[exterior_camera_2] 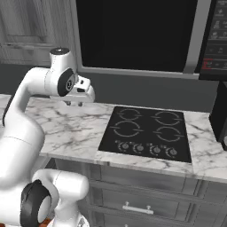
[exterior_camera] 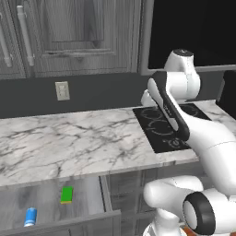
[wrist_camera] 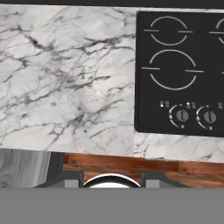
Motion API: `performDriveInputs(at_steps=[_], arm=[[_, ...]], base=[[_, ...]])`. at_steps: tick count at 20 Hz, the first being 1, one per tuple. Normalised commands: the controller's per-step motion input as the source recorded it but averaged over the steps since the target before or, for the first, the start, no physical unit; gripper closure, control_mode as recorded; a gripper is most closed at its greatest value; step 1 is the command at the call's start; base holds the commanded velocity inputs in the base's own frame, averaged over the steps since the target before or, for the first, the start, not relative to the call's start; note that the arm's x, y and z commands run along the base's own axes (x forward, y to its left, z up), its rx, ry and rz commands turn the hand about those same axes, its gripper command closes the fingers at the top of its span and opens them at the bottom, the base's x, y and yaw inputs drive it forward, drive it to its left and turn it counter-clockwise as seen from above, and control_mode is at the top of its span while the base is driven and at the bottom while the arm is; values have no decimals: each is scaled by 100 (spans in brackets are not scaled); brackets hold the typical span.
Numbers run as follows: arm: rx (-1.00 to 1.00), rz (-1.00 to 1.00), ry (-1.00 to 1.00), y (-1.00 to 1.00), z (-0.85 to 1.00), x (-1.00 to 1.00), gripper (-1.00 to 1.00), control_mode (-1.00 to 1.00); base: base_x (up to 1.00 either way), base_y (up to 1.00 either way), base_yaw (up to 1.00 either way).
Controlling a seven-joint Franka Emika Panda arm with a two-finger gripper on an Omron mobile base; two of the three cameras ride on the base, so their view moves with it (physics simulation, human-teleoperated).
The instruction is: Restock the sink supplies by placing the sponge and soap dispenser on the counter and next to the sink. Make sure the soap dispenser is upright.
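Left base view: the green sponge (exterior_camera: 67, 194) and the blue soap dispenser (exterior_camera: 30, 216), lying on its side, rest apart in the open drawer (exterior_camera: 50, 203) below the worktop's (exterior_camera: 69, 143) front edge. Right base view: the gripper (exterior_camera_2: 75, 103), fingers open and empty, hangs over the marble left of the cooktop (exterior_camera_2: 146, 131). Hand view: the worktop's front edge and the cooktop's knobs (wrist_camera: 182, 115) lie below.

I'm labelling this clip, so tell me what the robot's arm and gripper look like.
The arm is glossy white with rounded segments, dark grey joint rings and a black strip along one link. No cables show. The gripper is white and blocky, with small dark fingers.
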Motion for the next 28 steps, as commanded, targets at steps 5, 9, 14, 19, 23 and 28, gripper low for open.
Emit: performDriveInputs(at_steps=[5,9,14,19,23,28], arm=[[0,0,-4,22,-8,-60,-100,-100],[-12,0,-6,96,-50,-77,-100,-100],[-25,-1,0,100,-74,-28,-100,-100],[-13,0,2,100,-67,-4,-100,-100],[0,7,1,77,-47,-23,-100,-100],[2,7,15,75,-21,-3,-100,-100]], base=[[0,0,0],[0,0,0],[0,0,0],[0,0,0],[0,0,0],[0,0,0]])
